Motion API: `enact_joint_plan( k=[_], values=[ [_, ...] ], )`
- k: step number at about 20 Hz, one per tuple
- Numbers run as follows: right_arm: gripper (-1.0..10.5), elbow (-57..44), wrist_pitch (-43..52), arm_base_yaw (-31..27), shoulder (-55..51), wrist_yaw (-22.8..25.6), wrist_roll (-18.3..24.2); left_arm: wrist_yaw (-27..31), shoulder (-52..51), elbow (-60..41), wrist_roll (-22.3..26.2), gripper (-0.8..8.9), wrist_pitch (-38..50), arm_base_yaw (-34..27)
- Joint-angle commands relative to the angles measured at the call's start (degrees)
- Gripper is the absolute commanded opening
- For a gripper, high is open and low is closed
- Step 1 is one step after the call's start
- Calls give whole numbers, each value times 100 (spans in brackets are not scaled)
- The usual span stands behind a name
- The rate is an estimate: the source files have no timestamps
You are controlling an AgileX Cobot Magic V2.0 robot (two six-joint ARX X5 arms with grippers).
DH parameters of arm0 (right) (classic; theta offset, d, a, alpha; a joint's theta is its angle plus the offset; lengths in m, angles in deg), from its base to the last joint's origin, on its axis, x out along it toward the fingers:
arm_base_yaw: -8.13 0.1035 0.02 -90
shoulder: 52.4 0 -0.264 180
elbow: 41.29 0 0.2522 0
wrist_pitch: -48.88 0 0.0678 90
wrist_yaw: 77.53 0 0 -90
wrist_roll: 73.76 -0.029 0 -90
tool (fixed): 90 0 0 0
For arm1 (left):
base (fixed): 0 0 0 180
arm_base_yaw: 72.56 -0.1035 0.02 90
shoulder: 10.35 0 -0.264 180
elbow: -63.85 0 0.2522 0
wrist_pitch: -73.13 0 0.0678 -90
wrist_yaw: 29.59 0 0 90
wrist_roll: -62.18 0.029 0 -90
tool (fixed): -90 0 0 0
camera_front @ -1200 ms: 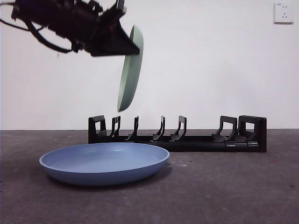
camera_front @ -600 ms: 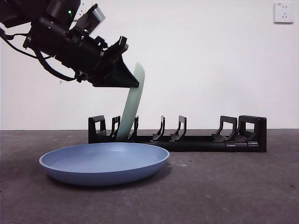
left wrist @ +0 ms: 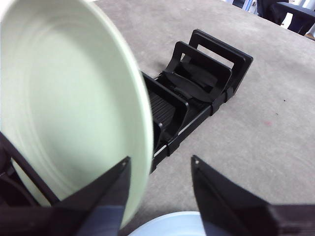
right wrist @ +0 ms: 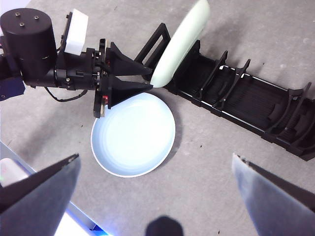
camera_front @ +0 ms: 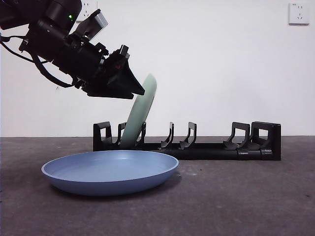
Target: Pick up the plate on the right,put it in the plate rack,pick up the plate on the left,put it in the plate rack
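The pale green plate [camera_front: 140, 114] stands on edge in the plate rack [camera_front: 206, 147], between prongs near its left end, leaning right. My left gripper [camera_front: 138, 91] hangs open at the plate's upper rim. In the left wrist view the green plate [left wrist: 74, 108] lies against one jaw and the other jaw stands well clear of it. A blue plate [camera_front: 110, 169] lies flat on the table in front of the rack. The right gripper [right wrist: 155, 157] is open high above the table, looking down on the blue plate [right wrist: 133, 135] and the rack [right wrist: 246, 98].
The rack's remaining prong slots [camera_front: 182, 137] to the right hold nothing. A wall socket [camera_front: 299, 13] sits at the top right of the white wall. The table's edge [right wrist: 29, 167] runs near the blue plate in the right wrist view.
The left gripper came down with the green plate and set its lower edge into the rack. The jaws now stand apart and the plate leans further right.
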Motion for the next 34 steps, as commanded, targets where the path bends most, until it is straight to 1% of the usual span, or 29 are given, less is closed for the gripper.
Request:
enact_joint_plan(
  k=[1, 3, 6, 10, 12, 13, 14, 17, 20, 22, 23, 24, 26, 27, 30, 31, 34],
  values=[
    [533, -35, -127, 9, 17, 42, 42, 2, -87, -13, 42, 223, 20, -7],
    [533, -35, -127, 9, 17, 111, 44, -17, -201, -13, 42, 223, -15, -7],
    [533, -35, -127, 9, 17, 138, 44, -13, -529, -13, 44, 223, -302, -7],
    [533, -35, -127, 9, 26, 136, 42, -9, -1357, -13, 103, 226, -780, -7],
    [533, -35, -125, 9, 68, 136, 42, 15, -1943, -13, 448, 239, -1115, -7],
    [533, -35, -125, 9, 103, 133, 39, 13, -2273, -13, 662, 279, -1327, -7],
    [533, -35, -125, 9, 164, 133, 39, 11, -2608, -13, 911, 293, -1563, -7],
    [533, -37, -127, 11, 424, 131, 37, 17, -3585, -13, 1823, 293, -2503, -7],
    [533, -37, -127, 101, 850, 131, 28, 79, -4315, -13, 2592, 301, -3471, 39],
    [532, -37, -125, 201, 1220, 136, -9, 203, -4627, -13, 2981, 436, -4096, 98],
    [532, -37, -125, 269, 1416, 136, -22, 247, -4721, -13, 3088, 445, -4389, 138],
    [532, -37, -87, 376, 1659, 136, -55, 343, -4793, -13, 3093, 445, -4677, 184],
    [532, -37, -15, 577, 2098, 138, -103, 568, -4826, -13, 3115, 445, -5080, 267],
    [532, -37, -4, 664, 2293, 168, -118, 634, -4824, -13, 3200, 444, -5222, 297],
    [531, -37, 24, 992, 2948, 562, -210, 715, -4824, -13, 3394, 445, -5396, 367],
    [531, -37, 72, 1084, 3154, 691, -254, 824, -4824, -13, 3432, 445, -5403, 393],
    [531, -37, 216, 1327, 3674, 807, -361, 1220, -4813, -13, 3703, 445, -5519, 546]
  ],
)
